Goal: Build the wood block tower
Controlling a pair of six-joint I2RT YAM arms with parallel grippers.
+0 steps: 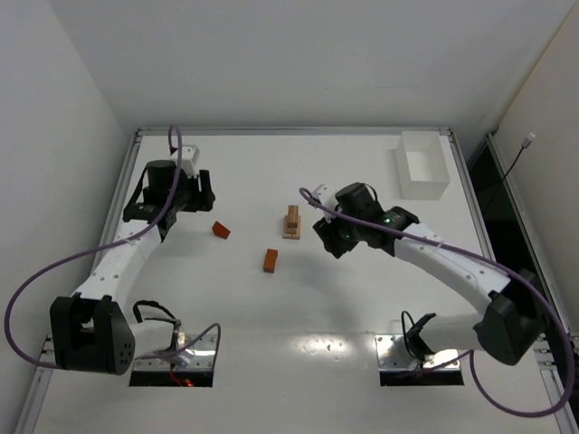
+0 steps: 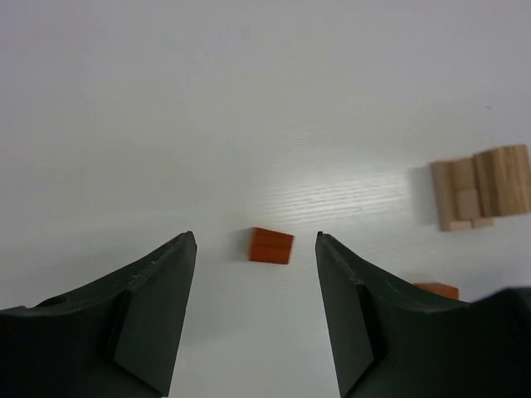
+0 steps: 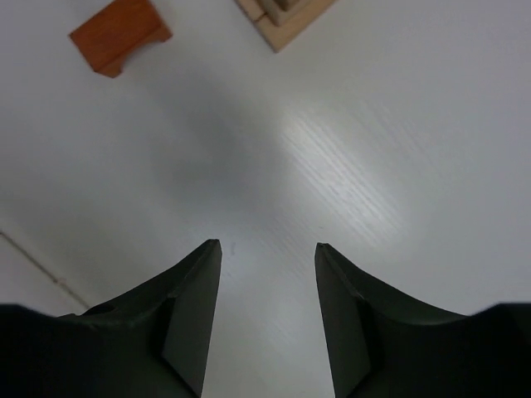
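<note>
A short stack of pale tan wood blocks [image 1: 291,221] stands at the table's middle. It also shows in the left wrist view [image 2: 481,186] and at the top edge of the right wrist view [image 3: 286,16]. A reddish-orange wedge block [image 1: 221,230] lies left of it, and in the left wrist view [image 2: 271,246] it lies just ahead of the open fingers. A reddish-orange arch block [image 1: 270,260] lies in front of the stack, also in the right wrist view [image 3: 120,35]. My left gripper [image 1: 204,201] [image 2: 255,236] is open and empty. My right gripper [image 1: 323,237] [image 3: 267,245] is open and empty, right of the stack.
A white rectangular box [image 1: 422,165] stands at the back right of the table. Walls close in the table on the left, back and right. The arch block shows partly behind the right finger in the left wrist view [image 2: 437,290].
</note>
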